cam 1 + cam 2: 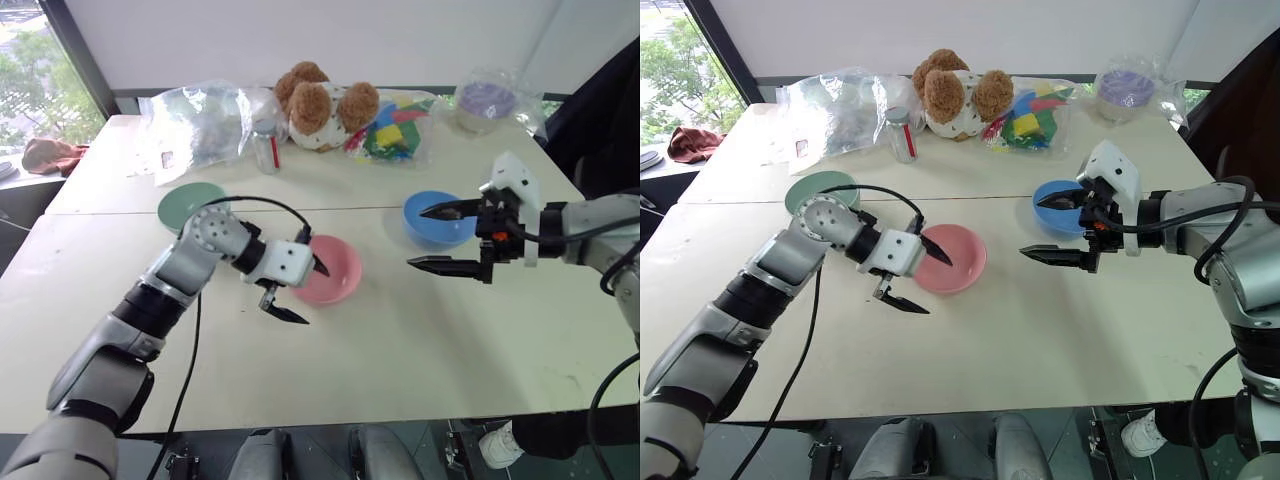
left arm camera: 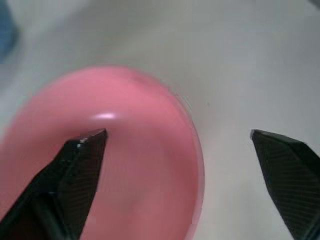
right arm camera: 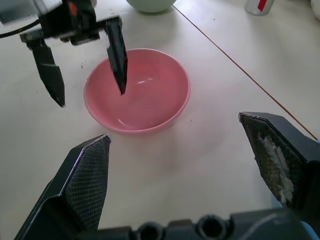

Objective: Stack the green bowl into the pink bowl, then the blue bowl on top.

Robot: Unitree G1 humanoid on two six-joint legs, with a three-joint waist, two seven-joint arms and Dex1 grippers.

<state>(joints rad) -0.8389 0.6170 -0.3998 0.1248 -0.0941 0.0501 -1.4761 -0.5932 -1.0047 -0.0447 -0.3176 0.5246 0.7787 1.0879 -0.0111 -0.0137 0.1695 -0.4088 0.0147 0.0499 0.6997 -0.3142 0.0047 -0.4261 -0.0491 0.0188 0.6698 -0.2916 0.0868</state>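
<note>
Left eye view: the left claw (image 1: 296,290) is spread wide over the pink bowl's (image 1: 333,268) edge, holding nothing. The right claw (image 1: 438,237) is spread wide by the blue bowl (image 1: 432,226). The green bowl (image 1: 185,203) sits behind the left arm.

head pair: high, facing down over table (image 1: 420,350) | wrist cams — close, both sharing pink bowl (image 3: 137,95)

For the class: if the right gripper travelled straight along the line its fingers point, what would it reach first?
Probably the pink bowl: the open right gripper aims at it across bare table, though depth is uncertain.
</note>
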